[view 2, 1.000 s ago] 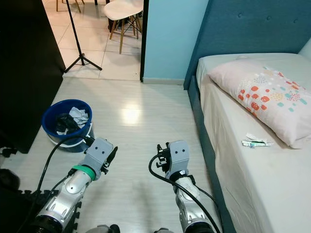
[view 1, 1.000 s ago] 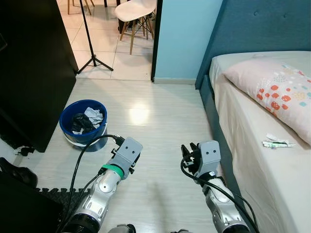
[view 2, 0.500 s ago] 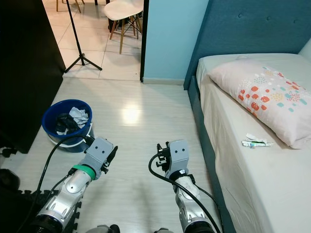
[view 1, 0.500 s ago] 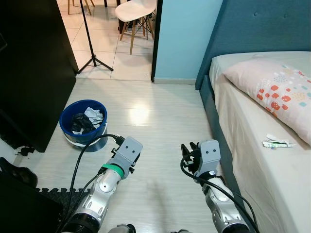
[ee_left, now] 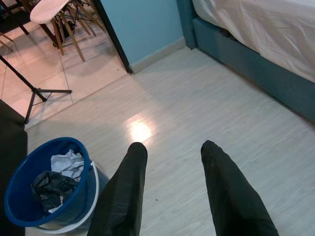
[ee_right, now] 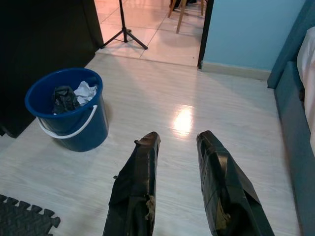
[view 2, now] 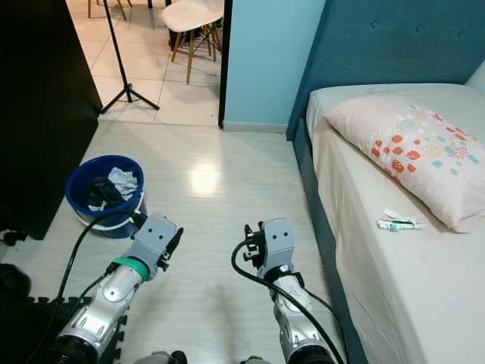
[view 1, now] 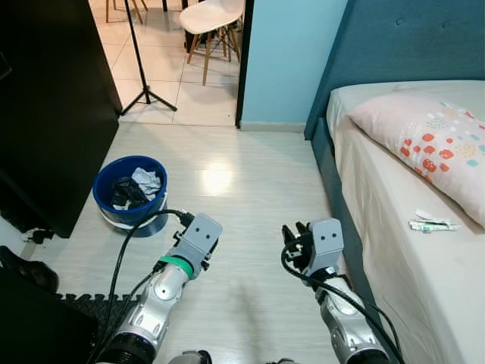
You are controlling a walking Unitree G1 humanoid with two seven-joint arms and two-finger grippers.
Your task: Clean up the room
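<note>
A blue bucket [view 1: 129,192] with a white handle stands on the pale floor at the left, holding black and white scraps [ee_left: 54,174]. On the bed [view 1: 424,288] at the right lies a small white and green wrapper [view 1: 431,224], just below a patterned pillow [view 1: 424,140]. My left gripper [ee_left: 171,147] hovers high over the floor to the right of the bucket, open and holding nothing. My right gripper [ee_right: 178,138] is held beside it, nearer the bed, also open with nothing between its fingers.
A tall black cabinet [view 1: 45,106] stands behind the bucket on the left. A doorway beyond shows a tripod stand [view 1: 145,91] and a white chair [view 1: 212,19]. A dark foam mat [ee_right: 24,216] lies at my feet. Blue bed frame [view 1: 333,197] borders the floor.
</note>
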